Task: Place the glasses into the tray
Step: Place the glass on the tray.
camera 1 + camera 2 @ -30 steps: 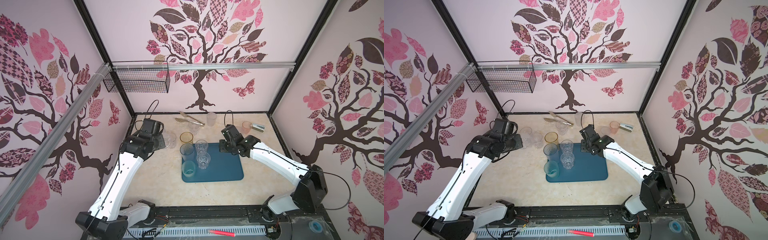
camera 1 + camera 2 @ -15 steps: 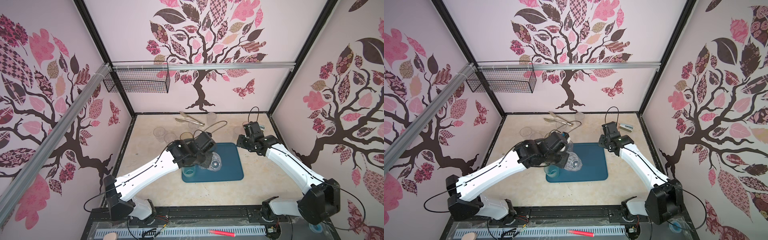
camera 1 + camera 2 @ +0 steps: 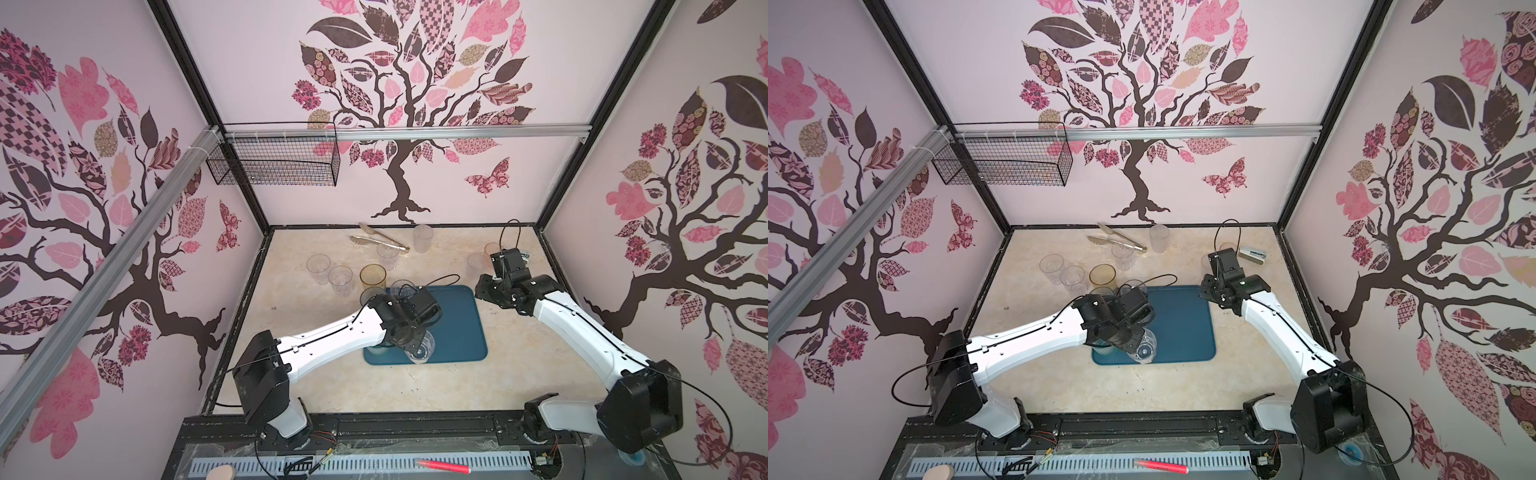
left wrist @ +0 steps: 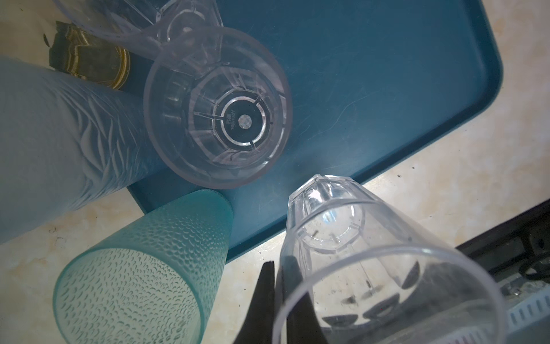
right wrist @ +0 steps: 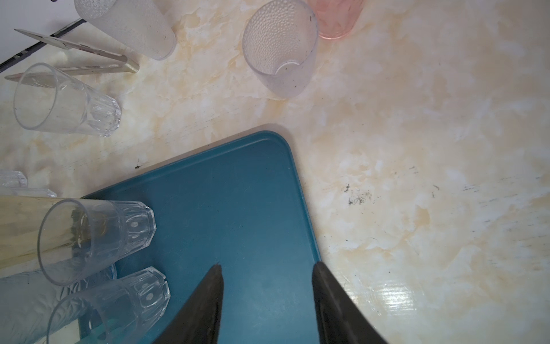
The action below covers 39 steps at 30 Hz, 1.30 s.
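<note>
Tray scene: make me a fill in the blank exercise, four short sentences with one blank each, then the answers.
1. The left gripper is shut on the rim of a clear ____.
2. The right gripper, by a corner of the tray, is ____.
3. The pink glass stands on the ____, not in the tray.
4. The steel ____ lie near the back wall.
Missing words: glass; open; table; tongs.

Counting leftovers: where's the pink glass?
In a top view, the pink glass stands far right on the table, beyond the tray, beside a frosted glass.
</note>
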### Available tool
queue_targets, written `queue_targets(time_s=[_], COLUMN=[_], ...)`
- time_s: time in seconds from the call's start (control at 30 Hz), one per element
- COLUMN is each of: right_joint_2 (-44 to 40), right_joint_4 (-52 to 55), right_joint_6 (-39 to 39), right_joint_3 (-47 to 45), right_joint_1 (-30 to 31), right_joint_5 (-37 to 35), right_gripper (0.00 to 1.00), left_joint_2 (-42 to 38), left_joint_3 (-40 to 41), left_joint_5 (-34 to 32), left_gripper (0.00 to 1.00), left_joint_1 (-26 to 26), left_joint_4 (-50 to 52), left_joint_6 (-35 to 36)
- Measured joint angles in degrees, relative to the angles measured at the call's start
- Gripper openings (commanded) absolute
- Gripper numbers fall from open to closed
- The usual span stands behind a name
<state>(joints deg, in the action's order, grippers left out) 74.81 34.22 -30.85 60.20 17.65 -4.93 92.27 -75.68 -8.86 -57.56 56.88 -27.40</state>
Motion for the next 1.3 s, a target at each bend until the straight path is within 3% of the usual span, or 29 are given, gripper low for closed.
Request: queue_targets(time_s=[0.6, 0.9, 1.3], right_joint_2=[-0.2, -0.2, -0.2], right_joint_4=[-1.2, -1.6, -1.8], right_joint_6=[-1.3, -1.4, -2.2], right_joint_3=[-0.2, -0.2, -0.2], right_joint_1=[0.1, 0.4, 1.5], right_joint_5=[3.4, 3.7, 4.5], right_gripper=[0.5, 0.51, 0.5], left_joint_2=[3.3, 3.3, 3.6], left_joint_3=[3.2, 3.1, 0.6], left_joint_5=[-0.7, 0.0, 0.3], left_gripper=[0.0, 0.15, 0.21], left_joint_1=[3.5, 3.6, 3.6], left_joint_4=[-2.7, -2.6, 0.0], left_joint_6=[0.5, 1.5, 3.1])
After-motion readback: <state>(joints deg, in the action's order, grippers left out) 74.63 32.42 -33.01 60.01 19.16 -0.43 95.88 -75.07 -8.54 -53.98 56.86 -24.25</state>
